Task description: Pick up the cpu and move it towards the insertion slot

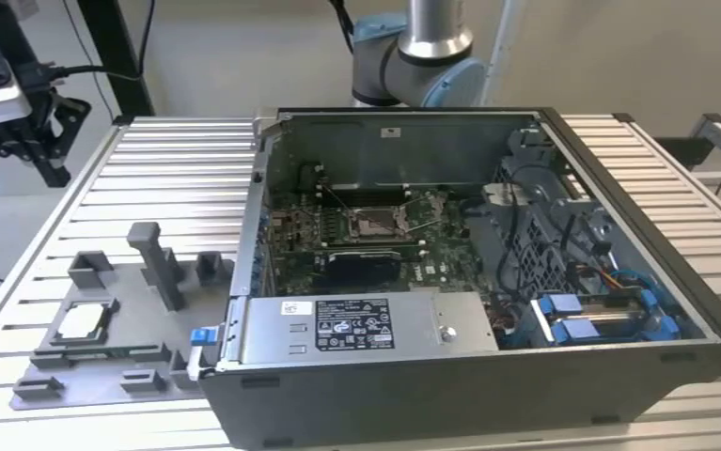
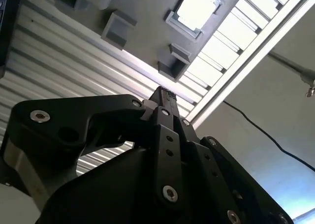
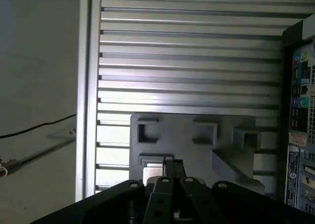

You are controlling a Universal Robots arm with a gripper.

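Note:
The cpu (image 1: 85, 322) lies flat, silvery face up, in a recess of the grey plastic tray (image 1: 109, 371) at the exterior view's left. It also shows in the second wrist view as the cpu (image 2: 197, 8), and as the cpu (image 3: 150, 173), partly behind the fingers, in the first wrist view. My gripper (image 1: 49, 172) hangs high above the table's far left corner, well away from the cpu, with nothing in it. Its black fingers meet at the tips in both wrist views, gripper (image 2: 161, 92) and gripper (image 3: 172, 162). The insertion slot (image 1: 373, 223) sits on the green motherboard inside the open computer case.
The open computer case (image 1: 461, 395) fills the table's middle and right, with cables and blue drive parts inside. A tall grey post (image 1: 160, 263) and blocks stand on the tray. The ribbed metal table (image 1: 147, 178) ends at an edge (image 3: 88, 86) with floor beyond.

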